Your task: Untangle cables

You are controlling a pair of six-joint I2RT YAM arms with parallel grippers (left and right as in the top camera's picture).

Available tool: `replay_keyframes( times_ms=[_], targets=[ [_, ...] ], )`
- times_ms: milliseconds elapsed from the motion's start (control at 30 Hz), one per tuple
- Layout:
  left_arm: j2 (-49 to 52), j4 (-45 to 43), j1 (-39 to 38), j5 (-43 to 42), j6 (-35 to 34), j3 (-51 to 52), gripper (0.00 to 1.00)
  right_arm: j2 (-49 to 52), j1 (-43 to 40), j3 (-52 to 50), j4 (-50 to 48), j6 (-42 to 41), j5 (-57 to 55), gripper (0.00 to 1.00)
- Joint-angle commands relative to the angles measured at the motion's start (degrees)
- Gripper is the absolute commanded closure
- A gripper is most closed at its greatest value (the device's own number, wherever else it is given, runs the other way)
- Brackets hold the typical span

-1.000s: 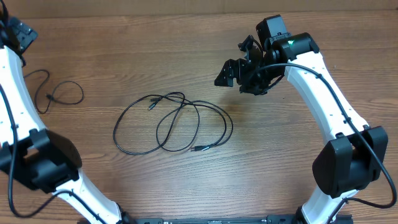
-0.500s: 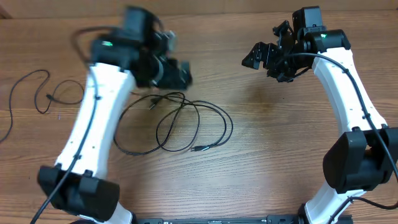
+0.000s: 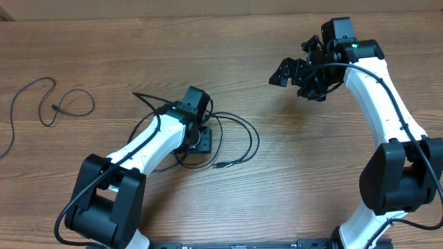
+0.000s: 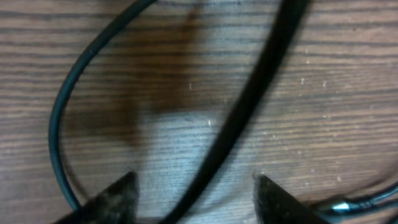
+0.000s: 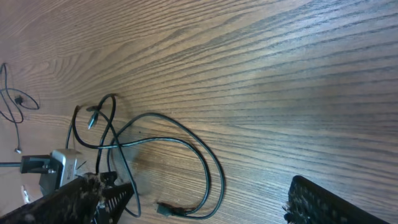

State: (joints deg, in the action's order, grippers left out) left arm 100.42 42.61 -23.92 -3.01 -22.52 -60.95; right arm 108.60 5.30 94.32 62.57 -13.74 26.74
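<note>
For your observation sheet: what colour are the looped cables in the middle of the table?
The cables are black, clearest in the overhead view.

Bright, even light is falling from overhead onto the wooden surface (image 3: 228,41), leaving only soft shadows. Close to the left wrist lens a cable (image 4: 249,106) is blurring out of focus, while a pale sheen is glazing the grain in the right wrist view.

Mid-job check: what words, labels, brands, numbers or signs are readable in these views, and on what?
None readable.
No lettering shows on the cables, the table, the left arm or the right arm.
The green light on the right arm is a plain dot, not a character.
</note>
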Motion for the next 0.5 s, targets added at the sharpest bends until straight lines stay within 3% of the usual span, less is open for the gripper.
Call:
replay_keyframes(
  times_ms=[0,33,67,167,300,400,467],
  targets=[
    [-0.37,-3.85,0.28,2.01,0.42,0.48,0.71,-1.18,0.20,-0.26,-0.70,0.04,-0.17,0.05],
    [-0.39,-4.72,0.28,2.60,1.40,0.39,0.89,-1.18,0.20,-0.26,-1.05,0.07,-0.17,0.05],
    [-0.55,-4.92,0.33,3.21,2.21,-1.40,0.96,-1.18,0.20,-0.26,-1.70,0.31,-0.22,0.05],
    [-2.67,0.90,0.33,1.99,3.76,-13.20,0.96,-1.18,0.20,-0.26,-1.77,0.26,-1.03,0.07],
    [-6.08,6.86,0.33,-3.87,7.15,-34.60,0.96,-1.36,0.20,0.70,-0.11,-0.17,0.00,0.22],
    [-6.47,7.52,0.33,-7.63,7.15,-44.61,0.96,-3.19,0.20,4.61,2.80,0.76,5.03,0.21],
    [-6.47,7.43,0.33,-8.09,7.13,-49.86,0.96,-6.78,0.22,8.55,5.16,2.64,7.23,0.16]
  ],
)
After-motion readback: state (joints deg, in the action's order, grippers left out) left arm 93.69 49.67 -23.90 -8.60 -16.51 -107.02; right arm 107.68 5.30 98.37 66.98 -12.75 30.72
